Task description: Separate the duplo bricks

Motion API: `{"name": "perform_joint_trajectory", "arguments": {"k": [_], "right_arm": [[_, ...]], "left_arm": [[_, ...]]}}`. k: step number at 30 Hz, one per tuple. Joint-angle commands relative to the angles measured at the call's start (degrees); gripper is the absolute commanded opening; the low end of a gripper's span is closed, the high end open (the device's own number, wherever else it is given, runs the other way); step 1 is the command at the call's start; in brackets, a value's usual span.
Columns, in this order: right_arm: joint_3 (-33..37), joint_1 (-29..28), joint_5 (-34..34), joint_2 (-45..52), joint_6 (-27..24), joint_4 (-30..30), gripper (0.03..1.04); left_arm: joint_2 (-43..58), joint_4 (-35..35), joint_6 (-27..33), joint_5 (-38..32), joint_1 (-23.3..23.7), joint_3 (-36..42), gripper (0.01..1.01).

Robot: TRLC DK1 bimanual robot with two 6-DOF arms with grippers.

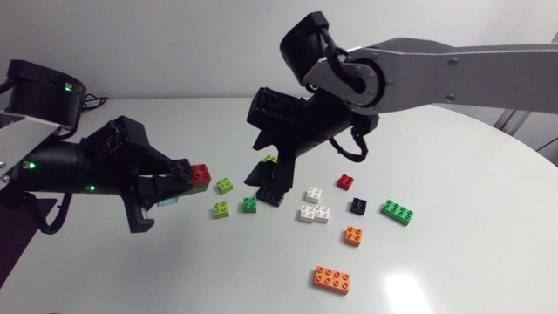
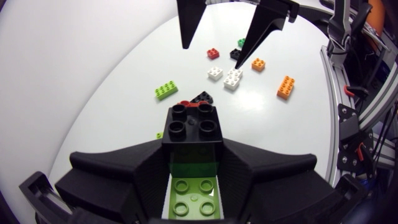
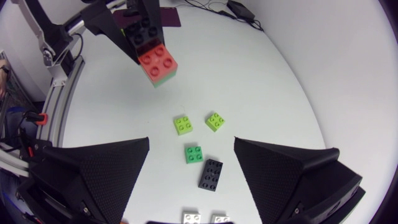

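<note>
L claw (image 1: 180,183) grips stack (image 1: 201,174): blk, red, grn bricks.

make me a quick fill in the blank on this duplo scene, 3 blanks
1. The left gripper is shut on a stack whose outermost brick is ____.
2. The right gripper hangs over the table with its fingers ____.
3. ____ orange bricks lie on the table.
Missing words: red; open; two.
</note>
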Motion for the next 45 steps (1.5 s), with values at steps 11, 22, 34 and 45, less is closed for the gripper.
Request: {"name": "perform_joint_trajectory", "arguments": {"k": [11,22,34,45], "right_arm": [[-10.18,1.60,-5.29,-7.15,-3.67,0.02,0.97],[-13.69,3.62,-6.70,-8.12,-4.64,-0.15,0.88],[-15.71,3.80,-7.93,-8.99,-5.52,0.11,0.45],[-16.51,3.88,-8.10,-9.17,-5.96,0.29,0.29]], "left_arm": [[7.40,-0.01,-2.11,1.46,-14.23,3.77,0.323],[8.90,0.07,-2.47,1.46,-15.63,5.09,0.323],[9.77,-0.63,-2.99,1.73,-16.78,6.50,0.323],[9.16,-4.15,-2.73,2.08,-16.07,8.08,0.598]]}}
